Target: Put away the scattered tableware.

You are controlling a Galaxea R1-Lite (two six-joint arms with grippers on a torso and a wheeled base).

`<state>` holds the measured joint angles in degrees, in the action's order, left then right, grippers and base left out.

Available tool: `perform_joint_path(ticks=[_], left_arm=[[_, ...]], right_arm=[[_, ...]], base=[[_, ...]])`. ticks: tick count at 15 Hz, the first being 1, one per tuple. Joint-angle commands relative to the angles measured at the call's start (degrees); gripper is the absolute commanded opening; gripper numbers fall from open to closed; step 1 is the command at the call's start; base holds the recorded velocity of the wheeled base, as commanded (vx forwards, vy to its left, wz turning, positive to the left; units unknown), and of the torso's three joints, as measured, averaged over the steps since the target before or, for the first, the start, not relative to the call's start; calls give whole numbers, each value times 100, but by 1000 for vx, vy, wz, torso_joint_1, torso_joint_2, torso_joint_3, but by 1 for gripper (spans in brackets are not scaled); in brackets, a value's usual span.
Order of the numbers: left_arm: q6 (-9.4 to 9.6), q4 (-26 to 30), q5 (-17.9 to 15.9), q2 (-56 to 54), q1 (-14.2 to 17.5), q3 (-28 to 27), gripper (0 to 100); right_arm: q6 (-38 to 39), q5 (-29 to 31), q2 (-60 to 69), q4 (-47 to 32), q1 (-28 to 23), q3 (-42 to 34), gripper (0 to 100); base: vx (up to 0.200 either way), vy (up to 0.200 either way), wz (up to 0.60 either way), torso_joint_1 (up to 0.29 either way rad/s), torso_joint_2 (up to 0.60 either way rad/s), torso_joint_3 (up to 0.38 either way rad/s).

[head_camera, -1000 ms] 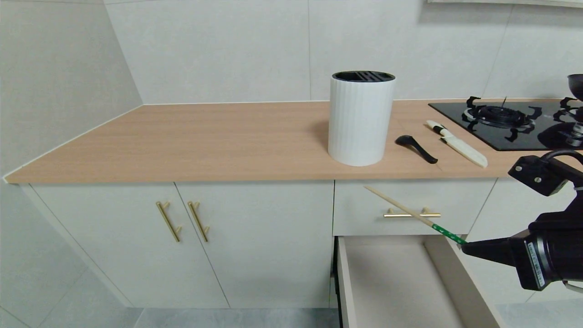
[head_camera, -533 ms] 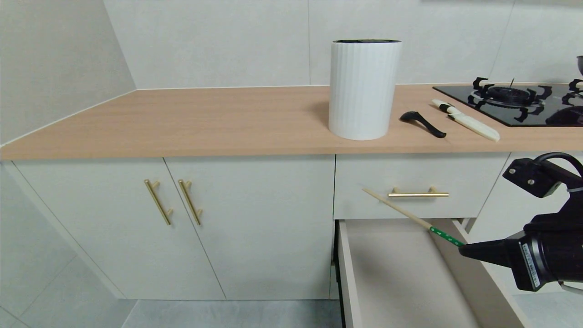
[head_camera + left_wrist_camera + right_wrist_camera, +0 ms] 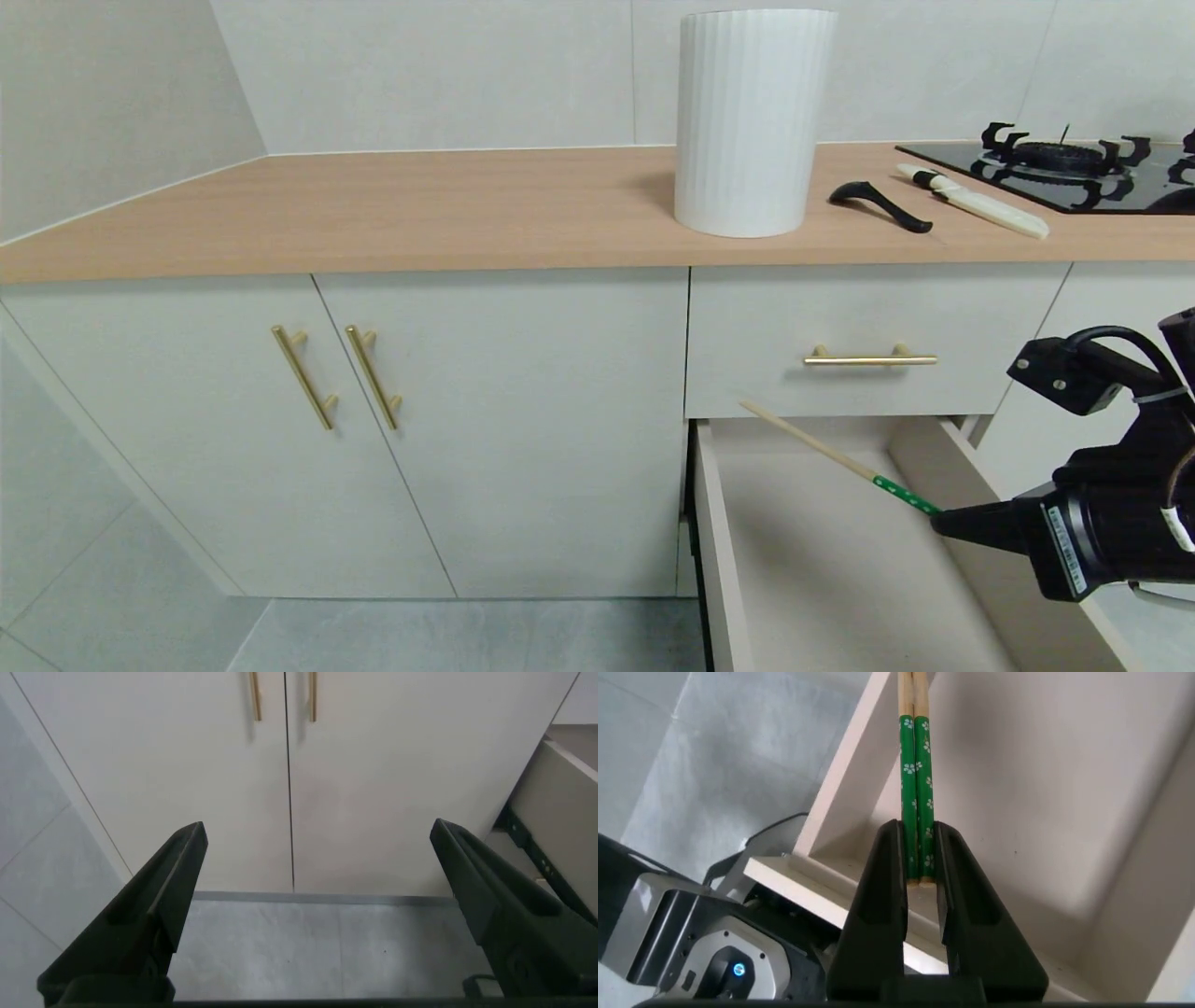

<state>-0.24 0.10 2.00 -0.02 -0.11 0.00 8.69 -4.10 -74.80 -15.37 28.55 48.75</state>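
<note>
Right gripper holds chopsticks over open drawer — jaws clamped.

Pale grey tiled walls behind a wood-grain countertop; below, off-white cabinet doors with brass bar handles; grey floor tiles.

Head camera looks down; all views share drawer.

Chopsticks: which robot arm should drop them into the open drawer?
Right: the right gripper holds the chopsticks above the open drawer; the left gripper hangs open, facing the cabinet doors.
</note>
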Motion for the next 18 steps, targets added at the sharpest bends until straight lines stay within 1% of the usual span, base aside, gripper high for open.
perform_joint_path(ticks=[1,6,9,11,12,13,15,17,18], left_arm=[[-2,-1,2,2,2,0,100],[-2,-1,2,2,2,0,100],[-2,-1,2,2,2,0,100],[-2,-1,2,2,2,0,100],[-2,-1,2,2,2,0,100],[-2,-1,2,2,2,0,100],[-2,-1,2,2,2,0,100],[-2,-1,2,2,2,0,100],[-2,-1,2,2,2,0,100]], right_arm=[[1,-3,-52,-1,1,-6,0],[1,67,-659,-27,1,3,0],[62,401,-1643,-27,-16,100,0],[370,585,-2223,-36,-16,284,0],[748,673,-2601,-27,-16,451,0],[906,744,-2909,17,-16,530,0],[1029,875,-3410,210,-16,653,0],[1354,911,-3805,852,-16,627,0],[1416,911,-3919,1010,-16,636,0]], base=[[0,0,0,0,0,0],[0,0,0,0,0,0],[0,0,0,0,0,0],[0,0,0,0,0,0],[0,0,0,0,0,0],[0,0,0,0,0,0],[0,0,0,0,0,0],[0,0,0,0,0,0],[0,0,0,0,0,0]])
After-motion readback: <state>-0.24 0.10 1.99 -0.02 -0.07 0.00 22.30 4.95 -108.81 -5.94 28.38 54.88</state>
